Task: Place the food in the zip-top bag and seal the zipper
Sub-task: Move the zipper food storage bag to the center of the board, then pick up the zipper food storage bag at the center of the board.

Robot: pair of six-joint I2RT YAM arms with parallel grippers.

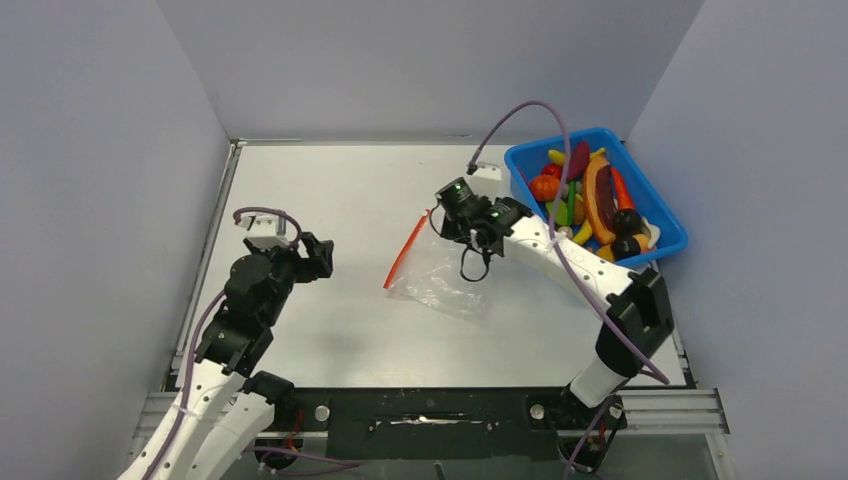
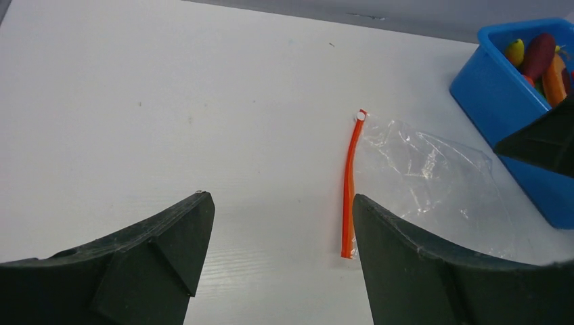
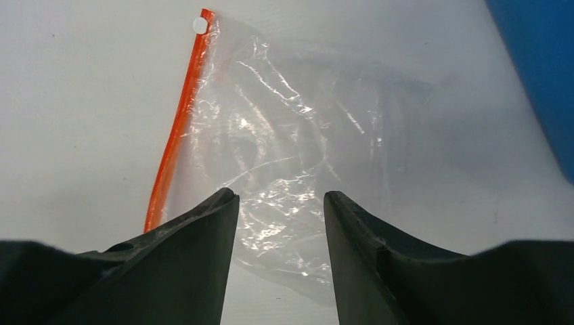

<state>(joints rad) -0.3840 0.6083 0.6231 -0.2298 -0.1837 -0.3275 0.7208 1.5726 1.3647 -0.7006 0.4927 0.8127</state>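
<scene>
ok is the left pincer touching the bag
Apart. The top view shows bare table between the left pincer and the zip-top bag.

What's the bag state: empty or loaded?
Empty. The zip-top bag lies flat and see-through, with nothing inside; the food sits in the blue tray.

Clear bag lying flat; food sitting heaped in a blue tray.
The crinkled bag is resting mid-table, its orange-red zipper running straight along the left edge, a white tab showing at one end. The glossy orange, red, yellow, green and purple food is lying piled together, just right of the bag.
</scene>
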